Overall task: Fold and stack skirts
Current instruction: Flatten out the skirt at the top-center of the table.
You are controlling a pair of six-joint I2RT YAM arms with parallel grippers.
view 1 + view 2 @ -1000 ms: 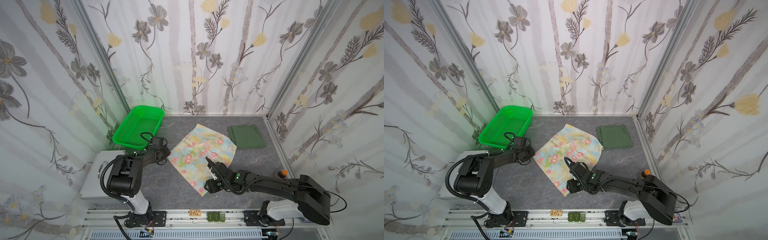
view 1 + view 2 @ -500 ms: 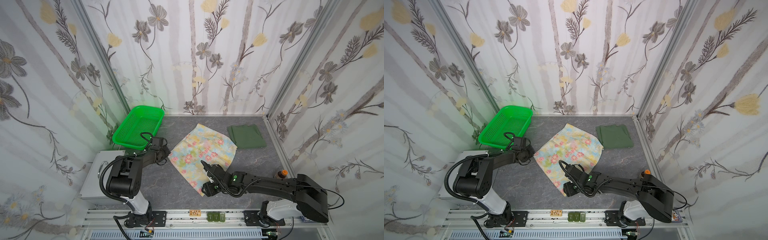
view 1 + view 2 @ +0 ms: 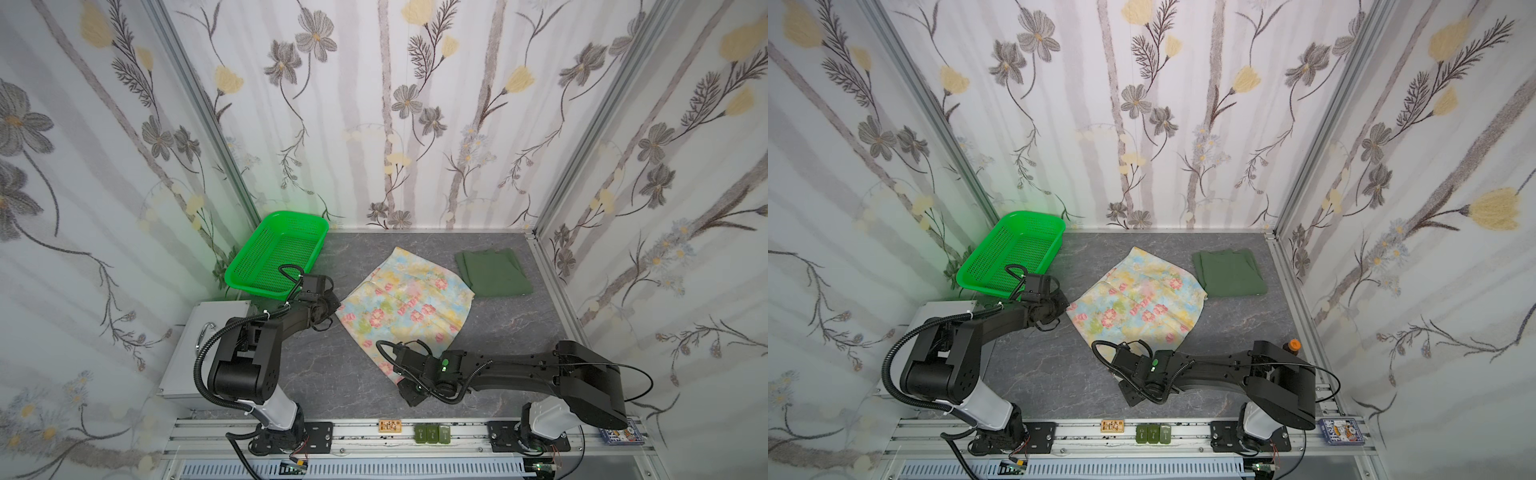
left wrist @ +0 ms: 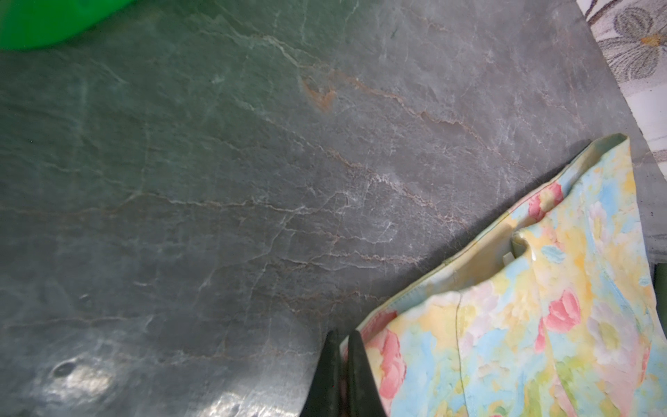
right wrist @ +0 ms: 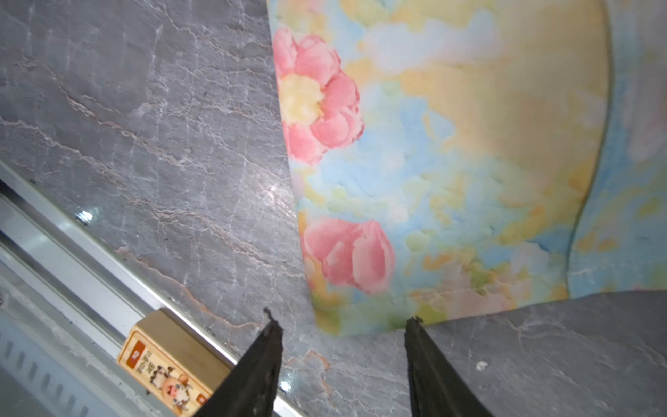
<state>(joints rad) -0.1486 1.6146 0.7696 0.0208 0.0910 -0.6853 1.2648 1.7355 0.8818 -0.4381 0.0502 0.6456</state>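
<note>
The pastel floral skirt (image 3: 407, 303) (image 3: 1138, 307) lies spread flat mid-table. The dark olive-green skirt (image 3: 492, 272) (image 3: 1229, 272) lies folded to its right, near the right wall. My left gripper (image 4: 343, 337) (image 3: 334, 305) is shut on the floral skirt's (image 4: 505, 343) left corner, a sliver of cloth pinched between the fingers. My right gripper (image 5: 343, 321) (image 3: 397, 374) stands open low over the table. The floral skirt's (image 5: 433, 162) near corner lies just beyond its fingertips (image 5: 272, 332), between them and not gripped.
An empty bright green basket (image 3: 249, 266) (image 3: 984, 266) sits at the back left, close behind my left wrist. A grey metal box (image 3: 199, 332) stands at the left edge. On the front rail sit a small wooden tag (image 5: 169, 364) (image 3: 390, 426) and green blocks (image 3: 432, 433).
My right gripper has slid toward the front and left along the floral skirt to its near corner. The left arm has stayed at the skirt's left corner.
</note>
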